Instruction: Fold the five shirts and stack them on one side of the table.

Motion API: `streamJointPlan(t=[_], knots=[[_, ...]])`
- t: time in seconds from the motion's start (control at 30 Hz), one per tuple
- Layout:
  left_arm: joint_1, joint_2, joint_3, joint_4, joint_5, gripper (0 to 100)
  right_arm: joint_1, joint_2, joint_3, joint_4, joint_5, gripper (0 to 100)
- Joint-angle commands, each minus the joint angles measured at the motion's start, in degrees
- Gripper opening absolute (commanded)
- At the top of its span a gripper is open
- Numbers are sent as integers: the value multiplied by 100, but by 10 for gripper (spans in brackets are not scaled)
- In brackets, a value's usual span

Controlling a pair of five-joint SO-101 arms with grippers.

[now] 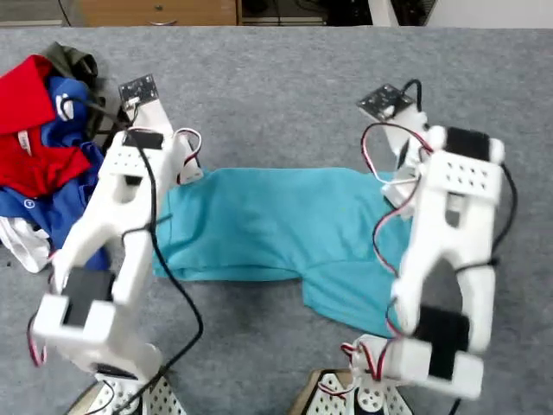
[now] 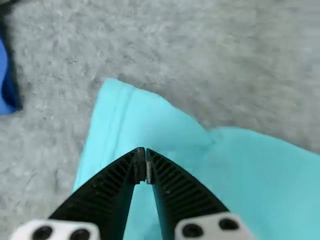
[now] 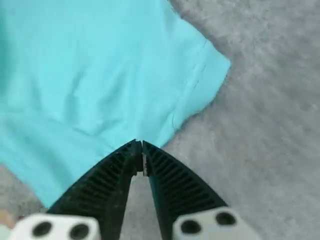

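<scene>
A teal shirt (image 1: 276, 225) lies folded in half lengthwise across the middle of the grey table, one sleeve reaching toward the front. My left gripper (image 2: 141, 167) is shut just above the shirt's body, near its hem. At the shirt's opposite end, my right gripper (image 3: 139, 161) is also shut, its tips over the edge of the teal cloth (image 3: 100, 75) beside the sleeve (image 3: 205, 70). No fold of cloth shows between either pair of fingers. In the high view the left arm (image 1: 121, 207) and right arm (image 1: 449, 216) cover the shirt's two ends.
A heap of unfolded shirts sits at the table's left edge: red (image 1: 30, 130), blue (image 1: 60, 207), white (image 1: 22, 242) and a dark one (image 1: 73, 60). Blue cloth (image 2: 6, 80) lies close to the left gripper. Bare grey table (image 1: 285, 95) extends behind the teal shirt.
</scene>
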Motion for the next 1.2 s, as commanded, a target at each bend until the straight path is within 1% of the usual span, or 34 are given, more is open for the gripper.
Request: streamJointPlan(t=[0.0, 0.23, 0.37, 0.43, 0.57, 0.7, 0.77, 0.87, 0.97, 1.1, 1.17], knots=[[-229, 541, -554, -79, 44, 19, 13, 760, -286, -440, -132, 4], [-484, 1112, -774, -79, 35, 19, 514, 2185, -708, -1196, -290, 4], [-492, 1112, -897, -62, 26, 19, 690, 2633, -1253, -1116, -290, 4], [-510, 1112, -1143, 123, 18, 19, 708, 2659, -1499, -949, -290, 4], [-466, 1130, -2040, 949, -255, 19, 690, 2598, -2088, -299, -290, 4], [-440, 1121, -2998, 1793, -255, 19, 646, 2141, -2536, 255, -290, 4], [-387, 1112, -3490, 2330, -290, 19, 585, 1824, -2668, 404, -290, 4], [-176, 1138, -3991, 3121, -651, 19, 444, 1473, -2738, 466, -290, 4], [26, 1121, -3842, 3402, -800, 19, 251, 1516, -2712, 413, -316, 4], [316, 848, -3314, 3727, -1046, 19, 171, 2079, -2721, 26, -668, 4], [413, 567, -2708, 3578, -1064, 19, 154, 2413, -2747, -176, -686, 4]])
